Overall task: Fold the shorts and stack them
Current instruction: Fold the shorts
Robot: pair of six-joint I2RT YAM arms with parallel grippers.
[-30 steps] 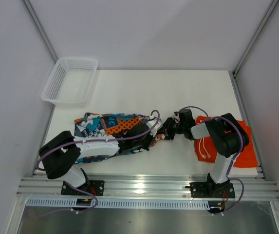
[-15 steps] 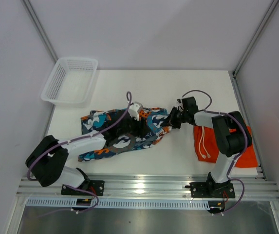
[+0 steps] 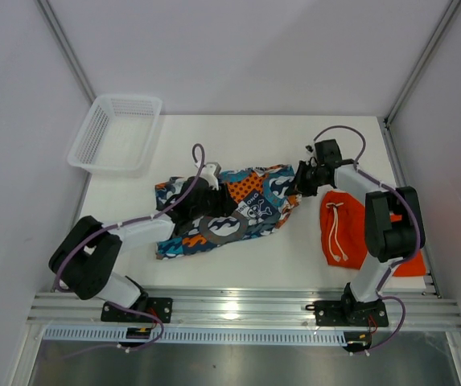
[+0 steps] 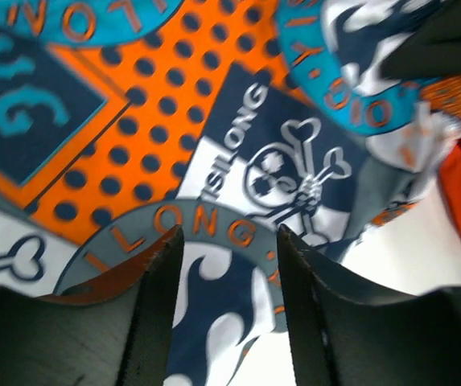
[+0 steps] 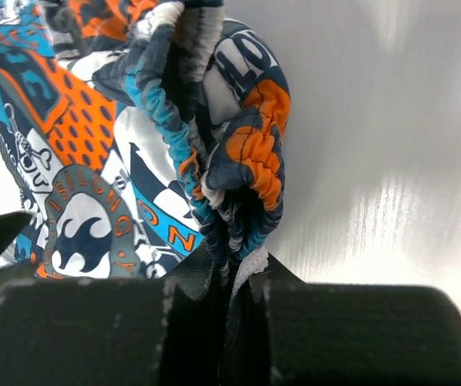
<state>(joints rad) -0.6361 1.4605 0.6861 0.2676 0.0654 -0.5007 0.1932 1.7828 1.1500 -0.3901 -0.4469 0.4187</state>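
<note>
Printed shorts (image 3: 238, 211) | crumpled at centre of table (image 3: 238, 145); orange shorts (image 3: 351, 233) just beside, to the right | we judge both light, limp, quick to bunch, so best taken at elastic waistband or hem corners | right tool (image 5: 228, 277) pinched tight on printed waistband | left tool (image 4: 226, 241) part-open over the print, holding nothing
</note>
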